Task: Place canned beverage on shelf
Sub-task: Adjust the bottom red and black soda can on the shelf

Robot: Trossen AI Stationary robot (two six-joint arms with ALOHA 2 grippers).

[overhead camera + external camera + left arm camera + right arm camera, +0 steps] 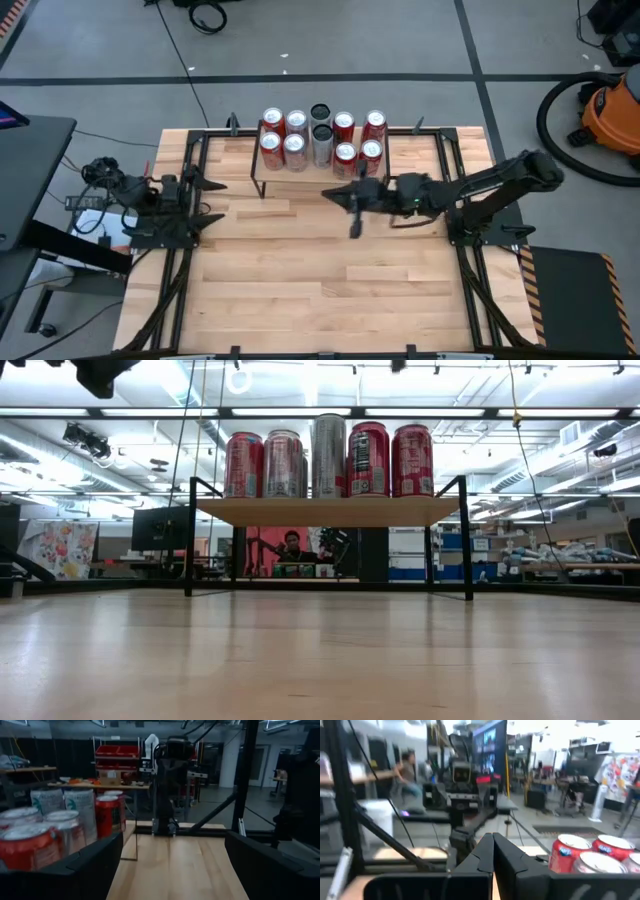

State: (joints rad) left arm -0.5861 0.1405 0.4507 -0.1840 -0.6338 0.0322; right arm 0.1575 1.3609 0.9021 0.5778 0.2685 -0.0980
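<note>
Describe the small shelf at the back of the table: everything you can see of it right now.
The low rectangular rack with a light wood plank top and thin black metal legs stands upright at the far middle of the wooden tabletop. Ten cans crowd its top: six red soda cans, two silver cans of the same height, and two taller silver-and-dark cans. Nothing sits beneath it. The right end effector hangs just in front, not touching it.

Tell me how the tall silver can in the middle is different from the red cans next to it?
The silver can is grey, while the red cans are bright red. The silver can stands taller than the red cans. There are only two dark-topped silver ones, but many red cans. They all stand upright on the shelf.
</note>
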